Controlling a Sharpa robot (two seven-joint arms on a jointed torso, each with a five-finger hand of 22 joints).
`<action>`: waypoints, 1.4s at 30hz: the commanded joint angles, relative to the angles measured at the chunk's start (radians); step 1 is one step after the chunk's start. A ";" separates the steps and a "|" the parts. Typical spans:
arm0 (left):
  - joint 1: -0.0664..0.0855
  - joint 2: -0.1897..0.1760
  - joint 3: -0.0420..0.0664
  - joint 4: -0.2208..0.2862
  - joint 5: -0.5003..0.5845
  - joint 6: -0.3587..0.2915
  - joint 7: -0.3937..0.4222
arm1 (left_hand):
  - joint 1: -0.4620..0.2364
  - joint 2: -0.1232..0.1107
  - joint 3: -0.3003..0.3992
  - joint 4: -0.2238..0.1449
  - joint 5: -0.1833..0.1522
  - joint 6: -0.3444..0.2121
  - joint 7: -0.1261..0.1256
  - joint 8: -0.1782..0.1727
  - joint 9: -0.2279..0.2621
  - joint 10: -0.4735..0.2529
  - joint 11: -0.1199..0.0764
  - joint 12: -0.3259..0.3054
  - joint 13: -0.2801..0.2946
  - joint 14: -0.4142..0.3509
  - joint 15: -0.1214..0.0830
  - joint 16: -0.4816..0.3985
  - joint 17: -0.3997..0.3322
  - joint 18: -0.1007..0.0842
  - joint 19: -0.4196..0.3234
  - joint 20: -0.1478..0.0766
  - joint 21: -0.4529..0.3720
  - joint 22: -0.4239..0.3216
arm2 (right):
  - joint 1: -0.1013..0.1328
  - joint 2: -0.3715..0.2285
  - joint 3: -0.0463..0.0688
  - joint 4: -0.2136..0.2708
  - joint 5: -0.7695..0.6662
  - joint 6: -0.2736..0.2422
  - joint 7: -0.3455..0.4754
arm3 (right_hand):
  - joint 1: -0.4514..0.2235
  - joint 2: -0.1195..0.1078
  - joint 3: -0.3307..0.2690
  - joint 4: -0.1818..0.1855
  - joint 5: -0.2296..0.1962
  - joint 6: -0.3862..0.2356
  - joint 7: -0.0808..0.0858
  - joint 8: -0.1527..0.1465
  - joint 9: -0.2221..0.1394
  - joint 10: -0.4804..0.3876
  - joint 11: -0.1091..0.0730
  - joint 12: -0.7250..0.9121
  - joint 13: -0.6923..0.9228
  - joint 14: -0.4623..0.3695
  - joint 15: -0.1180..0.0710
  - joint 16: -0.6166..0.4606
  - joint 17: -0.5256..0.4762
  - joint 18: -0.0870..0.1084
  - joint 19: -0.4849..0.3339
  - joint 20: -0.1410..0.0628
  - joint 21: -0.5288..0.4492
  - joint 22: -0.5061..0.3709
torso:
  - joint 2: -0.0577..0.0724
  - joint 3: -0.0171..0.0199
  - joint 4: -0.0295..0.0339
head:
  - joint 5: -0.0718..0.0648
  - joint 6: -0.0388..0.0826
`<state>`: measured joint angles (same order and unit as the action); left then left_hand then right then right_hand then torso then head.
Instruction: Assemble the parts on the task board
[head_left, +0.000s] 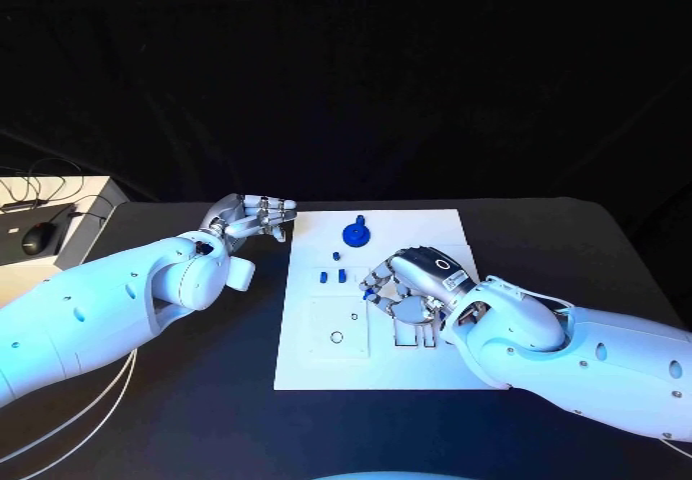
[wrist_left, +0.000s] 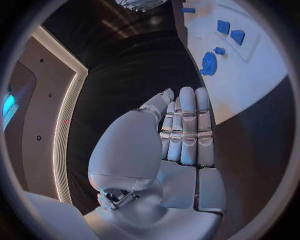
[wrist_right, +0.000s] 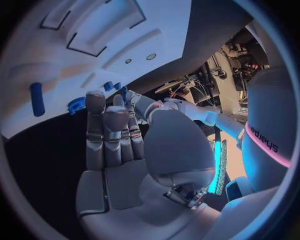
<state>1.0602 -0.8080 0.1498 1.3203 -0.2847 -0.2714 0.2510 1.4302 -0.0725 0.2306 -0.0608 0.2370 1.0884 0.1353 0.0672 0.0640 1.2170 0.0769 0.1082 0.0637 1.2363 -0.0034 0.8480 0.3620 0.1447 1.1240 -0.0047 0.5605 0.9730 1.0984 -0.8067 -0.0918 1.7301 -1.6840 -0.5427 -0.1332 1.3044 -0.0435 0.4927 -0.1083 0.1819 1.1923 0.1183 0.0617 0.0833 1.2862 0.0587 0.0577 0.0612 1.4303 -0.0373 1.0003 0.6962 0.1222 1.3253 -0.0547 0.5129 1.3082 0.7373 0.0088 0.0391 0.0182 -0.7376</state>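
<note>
"sharpa" reads on the robot's body in the right wrist view. Black table (head_left: 216, 400), dark room. Task board (head_left: 378, 372) mid-table w/ blue parts (head_left: 356, 234) near its far edge. Left hand (head_left: 254, 217) off board, fingers straight & together, empty. Right hand (head_left: 408, 290) over board, fingers curled, holding a small blue part.

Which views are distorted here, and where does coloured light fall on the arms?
Head view: barely distorted, task board edges straight, blue tint on the left arm's shell, dark surroundings. Left wrist view: fisheye, board edge bends past the left hand. Right wrist view: fisheye, board slots curve above the right hand; cyan and pink glow at the rim.
</note>
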 joint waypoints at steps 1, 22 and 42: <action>0.000 0.005 0.001 0.004 0.008 -0.003 0.021 | -0.002 0.005 0.001 -0.007 0.004 0.003 0.002 -0.002 0.000 -0.006 -0.001 0.002 -0.001 -0.005 -0.003 -0.002 -0.001 0.000 0.000 0.000 0.004 0.001 | -0.013 0.018 -0.001 -0.008 -0.069 0.018 0.002 | 0.029 0.022 0.006 -0.012 0.003 0.004 0.001 0.003 0.001 0.017 -0.010 0.003 0.002 -0.007 -0.004 0.004 -0.001 0.014 0.004 0.001 -0.003 0.029 | 0.000 0.0001 0.0009 | 0.013 -0.005; 0.000 0.007 0.001 0.012 0.009 0.000 0.020 | -0.004 0.007 0.000 -0.008 0.004 0.004 0.001 -0.002 0.000 -0.006 -0.001 0.003 -0.001 -0.005 -0.003 -0.002 -0.002 0.000 0.000 0.000 0.002 0.003 | -0.052 0.084 -0.008 -0.074 -0.137 0.052 -0.026 | 0.029 0.022 0.007 -0.015 0.003 0.005 0.001 0.003 0.001 0.018 -0.010 0.003 0.002 -0.007 -0.004 0.005 -0.001 0.013 0.011 0.001 -0.011 0.035 | 0.002 0.0002 -0.0003 | 0.054 -0.027; 0.000 0.003 0.001 0.013 0.009 0.005 0.015 | -0.006 0.008 -0.003 -0.006 0.004 0.004 0.001 -0.002 0.000 -0.005 -0.002 0.003 -0.001 0.000 -0.004 0.004 0.000 0.001 0.007 -0.001 0.002 0.004 | -0.057 0.109 -0.009 -0.117 -0.172 0.053 -0.041 | 0.028 0.023 0.007 -0.016 0.000 0.004 0.001 0.003 0.000 0.019 -0.010 0.003 0.002 -0.007 -0.004 0.008 -0.001 0.012 0.016 0.001 -0.004 0.038 | 0.002 0.0004 0.0008 | 0.062 -0.033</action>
<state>1.0599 -0.8050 0.1496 1.3301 -0.2804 -0.2743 0.2574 1.4302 -0.0725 0.2306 -0.0664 0.2370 1.0884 0.1353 0.0672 0.0640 1.2170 0.0769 0.1076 0.0637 1.2363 -0.0034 0.8480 0.3613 0.1446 1.1240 -0.0047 0.5605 0.9757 1.0423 -0.6995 -0.1012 1.6192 -1.8323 -0.4998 -0.1670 1.3047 -0.0438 0.4927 -0.1138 0.1820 1.1891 0.1220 0.0616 0.0819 1.2860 0.0585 0.0578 0.0613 1.4279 -0.0397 1.0045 0.6964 0.1223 1.3328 -0.0550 0.5044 1.3076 0.7389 0.0095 0.0393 0.0790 -0.7683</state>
